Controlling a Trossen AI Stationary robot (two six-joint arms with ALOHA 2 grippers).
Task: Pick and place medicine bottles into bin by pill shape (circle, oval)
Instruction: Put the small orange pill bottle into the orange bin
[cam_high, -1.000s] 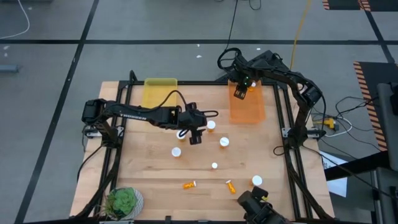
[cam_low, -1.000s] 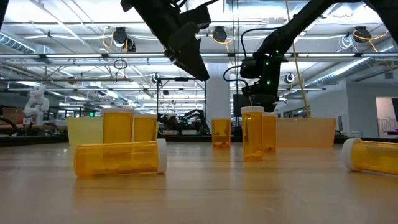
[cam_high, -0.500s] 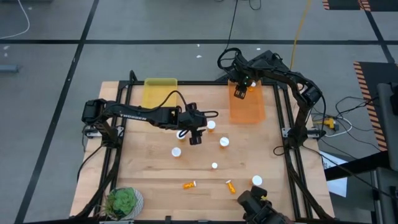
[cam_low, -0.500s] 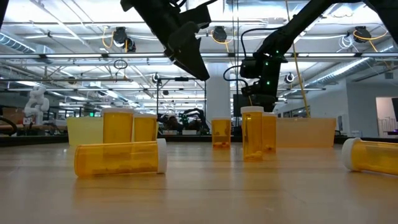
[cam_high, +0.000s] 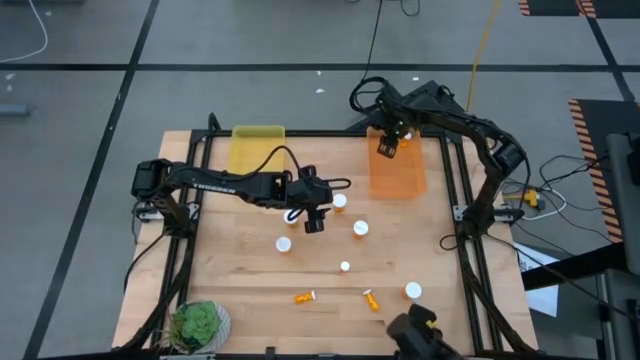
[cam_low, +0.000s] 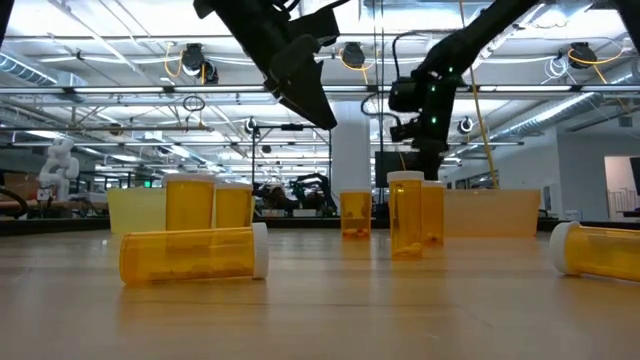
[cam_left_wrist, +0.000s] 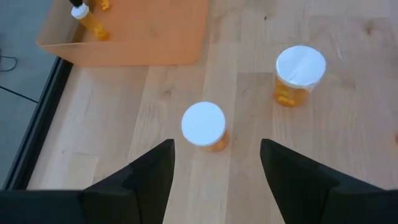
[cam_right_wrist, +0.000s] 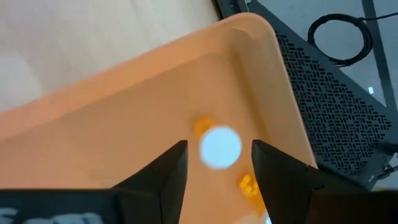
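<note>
Several small orange medicine bottles with white caps stand or lie on the wooden table (cam_high: 240, 270). My left gripper (cam_high: 315, 218) hovers open near the table's middle. One upright bottle (cam_left_wrist: 204, 126) stands just ahead of its fingertips, and another (cam_left_wrist: 300, 73) stands farther off. My right gripper (cam_high: 385, 148) hangs open over the far end of the orange bin (cam_high: 398, 172). A white-capped bottle (cam_right_wrist: 220, 148) stands in the bin below the gap between its fingers, untouched. Another bottle shows beside it.
A yellow bin (cam_high: 258, 148) sits at the far left of the table. Two bottles (cam_high: 304, 296) (cam_high: 371, 298) lie on their sides near the front edge, and one (cam_high: 412, 290) stands at the front right. A green plant (cam_high: 197, 323) fills the near left corner.
My right gripper has risen a little above the orange bin.
</note>
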